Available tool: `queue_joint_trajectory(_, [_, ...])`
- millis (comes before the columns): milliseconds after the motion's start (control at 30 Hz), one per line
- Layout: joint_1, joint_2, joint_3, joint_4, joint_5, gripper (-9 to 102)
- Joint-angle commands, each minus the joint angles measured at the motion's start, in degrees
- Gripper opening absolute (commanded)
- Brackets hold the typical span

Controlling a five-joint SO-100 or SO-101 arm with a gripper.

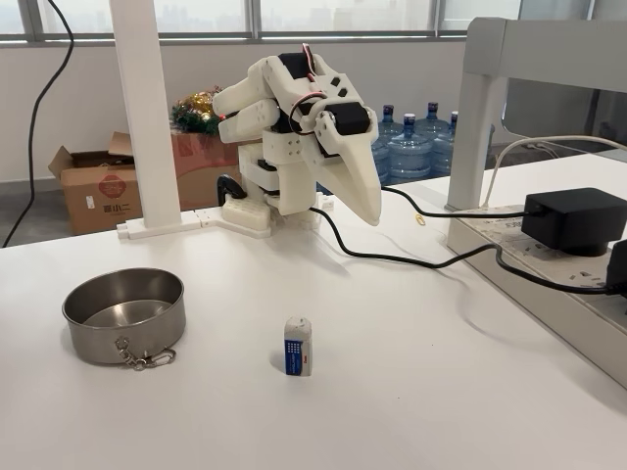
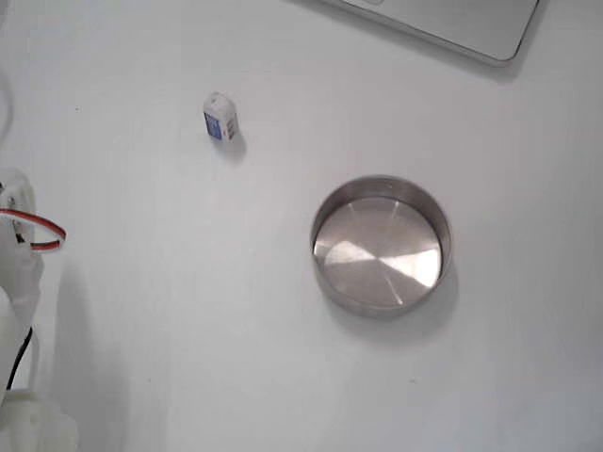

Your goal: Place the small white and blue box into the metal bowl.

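Observation:
The small white and blue box (image 1: 298,346) stands upright on the white table near the front centre; from above the box (image 2: 220,118) sits at upper left. The metal bowl (image 1: 124,313) rests empty at the left, a chain and clasp (image 1: 144,357) hanging from its rim. Seen from above, the bowl (image 2: 382,244) lies right of centre, well apart from the box. My white gripper (image 1: 369,211) hangs folded at the arm's base behind the box, fingertips pointing down, jaws together and holding nothing.
A black cable (image 1: 411,259) runs across the table to a power adapter (image 1: 575,217) on a power strip at the right. A white post (image 1: 145,108) stands at the back left. A laptop corner (image 2: 452,24) lies at the top of a fixed view.

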Motion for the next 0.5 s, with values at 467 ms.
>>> queue_joint_trajectory(467, [12.0, 1.1, 3.1, -8.3, 15.9, -6])
